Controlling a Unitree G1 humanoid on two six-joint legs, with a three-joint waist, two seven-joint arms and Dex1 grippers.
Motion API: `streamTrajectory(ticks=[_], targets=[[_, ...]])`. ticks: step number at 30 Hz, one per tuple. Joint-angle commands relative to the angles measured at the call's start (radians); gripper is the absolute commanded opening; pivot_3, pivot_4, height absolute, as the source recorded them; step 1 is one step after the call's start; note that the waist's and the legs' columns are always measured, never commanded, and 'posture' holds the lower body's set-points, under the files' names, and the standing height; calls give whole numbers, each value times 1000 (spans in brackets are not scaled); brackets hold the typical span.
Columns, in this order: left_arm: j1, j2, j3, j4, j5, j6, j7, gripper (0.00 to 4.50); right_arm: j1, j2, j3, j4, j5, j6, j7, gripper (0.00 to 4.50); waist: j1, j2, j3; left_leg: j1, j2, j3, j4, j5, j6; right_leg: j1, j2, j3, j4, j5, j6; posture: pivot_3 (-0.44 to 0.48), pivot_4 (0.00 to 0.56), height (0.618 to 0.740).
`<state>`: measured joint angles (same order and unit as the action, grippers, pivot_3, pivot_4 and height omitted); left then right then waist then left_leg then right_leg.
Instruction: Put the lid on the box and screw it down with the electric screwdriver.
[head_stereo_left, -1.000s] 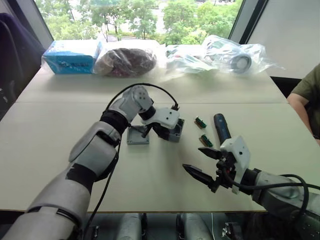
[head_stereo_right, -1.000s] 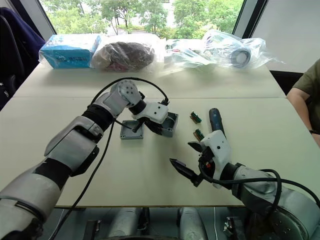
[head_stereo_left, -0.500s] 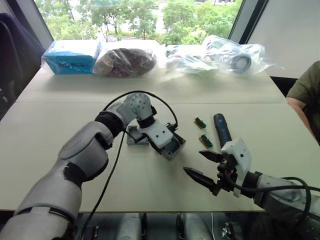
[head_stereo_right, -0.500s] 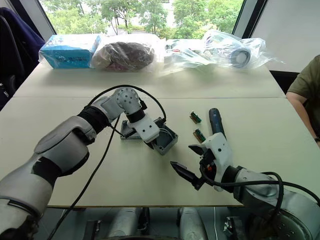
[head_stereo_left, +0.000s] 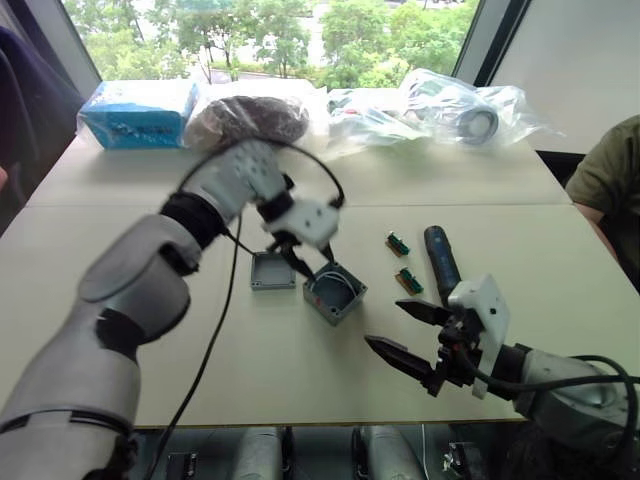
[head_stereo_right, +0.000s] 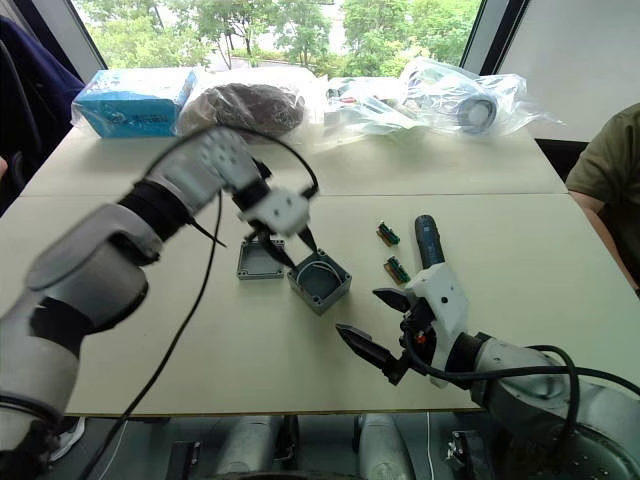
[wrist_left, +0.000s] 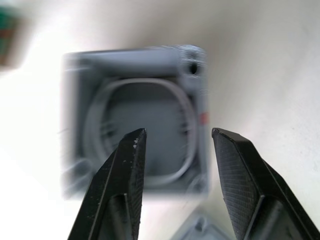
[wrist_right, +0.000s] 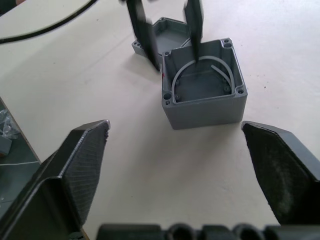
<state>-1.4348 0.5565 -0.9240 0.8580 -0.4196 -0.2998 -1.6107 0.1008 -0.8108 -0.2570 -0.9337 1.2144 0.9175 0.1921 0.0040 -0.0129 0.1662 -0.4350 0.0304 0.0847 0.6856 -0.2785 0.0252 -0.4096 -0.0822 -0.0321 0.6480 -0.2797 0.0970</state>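
Lifting clear of the box (head_stereo_left: 334, 293), the left pincer (head_stereo_left: 292, 258) now hangs spread and empty just above it; a moment ago it gripped the box. Freed, the box sits open-topped beside the lid (head_stereo_left: 273, 270), ready for capping. The right pincer (head_stereo_left: 412, 335) is spread nearby.

Office meeting room: long pale table (head_stereo_left: 300, 370) beside large windows (head_stereo_left: 280, 35).

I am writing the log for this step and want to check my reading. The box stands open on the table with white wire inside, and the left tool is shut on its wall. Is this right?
Not quite. The box does stand open on the table with white wire inside, but the left tool is open, hovering above the box without gripping its wall. The left wrist view shows both fingers apart, one over the opening and one outside the box.
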Motion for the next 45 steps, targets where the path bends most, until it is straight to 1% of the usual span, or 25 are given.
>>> streamTrajectory(ticks=[1, 3, 4, 6, 7, 8, 10, 12, 14, 15, 18, 21, 24, 28, 33, 37, 40, 44, 45], targets=[[-2, 90, 210, -109, -58, 325, -3, 2169, -100, -47, -56, 38, 117, -47, 33, 4500, -2, 1, 0, 1, 0, 0, 0, 0, 0, 0, 0, 0, 0, 0, 0, 0, 150, 740], [41, 132, 295, -199, -40, 531, 114, 2169, -173, -68, -36, 75, 122, -51, 59, 4500, 1, 1, 0, 1, 0, 0, 0, 0, 0, 1, 1, 0, 0, 0, 0, 0, 150, 740], [61, 146, 326, -239, -28, 604, 161, 2169, -198, -76, -25, 88, 120, -51, 69, 4500, 3, 1, 0, 1, 0, -1, 0, 0, 0, 1, 1, 0, 0, 0, 0, 0, 150, 740], [130, 179, 404, -357, -18, 831, 330, 2169, -282, -91, 40, 123, 67, -43, 116, 4500, 7, 0, 0, 2, 0, -1, 0, 0, 0, 2, 0, -1, 1, 0, 0, 0, 150, 740], [163, 184, 448, -418, -15, 990, 447, 2169, -322, -96, 75, 143, 33, -40, 143, 4500, 6, 0, 0, 2, 0, -1, 1, 0, 0, 2, 0, 0, 1, 0, 0, 0, 150, 740], [199, 177, 498, -468, 4, 1170, 590, 2169, -362, -104, 116, 164, -11, -38, 179, 4500, 6, 0, 0, 2, 0, -1, 1, 0, 0, 1, 0, 0, 1, 0, 0, 0, 150, 740], [260, 163, 569, -567, 44, 1436, 778, 2169, -405, -114, 169, 195, -80, -43, 233, 4500, 7, 0, 0, 1, 0, -1, 1, 0, 0, 2, 0, 0, 2, 0, 0, 0, 150, 740], [319, 138, 647, -655, 77, 1654, 910, 2169, -433, -114, 210, 222, -138, -55, 280, 4500, 8, 0, 0, 1, 0, -1, 1, 0, 0, 1, 0, -1, 2, 0, 1, 0, 150, 740], [363, 85, 739, -708, 107, 1823, 1009, 2169, -454, -102, 244, 242, -184, -67, 315, 4500, 9, 0, 0, 1, 0, -1, 1, 0, -1, 1, 0, 0, 2, 0, 1, 0, 150, 740], [385, 58, 774, -734, 114, 1875, 1044, 2169, -461, -93, 259, 251, -204, -72, 329, 4500, 10, 0, 0, 1, 0, -1, 1, 1, -1, 1, 0, 0, 2, 0, 1, 0, 150, 740], [439, 5, 840, -779, 111, 1914, 1141, 2169, -474, -63, 293, 265, -253, -83, 352, 4500, 9, -1, 0, 1, -1, -1, 2, 4, -7, 1, 0, -1, 2, 0, 1, 0, 150, 740], [481, -38, 877, -801, 76, 1914, 1215, 2169, -471, -32, 318, 268, -301, -88, 361, 4500, 8, -1, 0, 1, -1, -1, 2, 5, -8, 1, 0, -1, 3, 0, 1, 0, 150, 740], [495, -76, 897, -801, 40, 1914, 1274, 2169, -465, -8, 331, 265, -332, -84, 363, 4500, 10, -1, 0, 1, 0, -1, 2, 5, -9, 1, 0, -1, 3, 0, 1, 0, 150, 740], [504, -98, 872, -793, 19, 1914, 1340, 2169, -448, 14, 328, 245, -352, -70, 353, 4500, 10, -1, 0, 1, -1, -1, 2, 5, -9, 1, -2, -1, 3, 0, 1, 0, 150, 740], [521, -136, 857, -758, -2, 1914, 1385, 2169, -419, 31, 302, 200, -341, -45, 314, 4500, 10, -1, 0, 1, -1, -1, 2, 5, -9, 1, -1, -1, 3, 0, 1, 0, 150, 740], [549, -118, 802, -753, -12, 1914, 1389, 2169, -403, 48, 293, 179, -339, -30, 283, 4500, 9, -1, -1, 1, -1, -1, 2, 5, -9, 1, -1, -1, 3, 0, 0, 0, 150, 740], [570, -108, 782, -744, -9, 1914, 1389, 2169, -402, 63, 291, 174, -342, -23, 263, 4500, 8, 0, -1, 2, -1, 0, 2, 5, -9, 2, -1, 0, 3, 0, 0, 0, 150, 740], [587, -113, 790, -738, 7, 1914, 1392, 1131, -409, 74, 291, 176, -344, -15, 247, 4500, 8, 0, -2, 8, -1, 1, -1, 5, -9, 6, -1, 1, 3, 0, 0, 0, 150, 740], [592, -118, 796, -739, 8, 1914, 1396, 651, -412, 76, 289, 177, -343, -11, 243, 4500, 9, 0, -3, 9, -1, 1, -1, 5, -9, 7, -1, 1, 3, 0, 0, 0, 150, 740]])
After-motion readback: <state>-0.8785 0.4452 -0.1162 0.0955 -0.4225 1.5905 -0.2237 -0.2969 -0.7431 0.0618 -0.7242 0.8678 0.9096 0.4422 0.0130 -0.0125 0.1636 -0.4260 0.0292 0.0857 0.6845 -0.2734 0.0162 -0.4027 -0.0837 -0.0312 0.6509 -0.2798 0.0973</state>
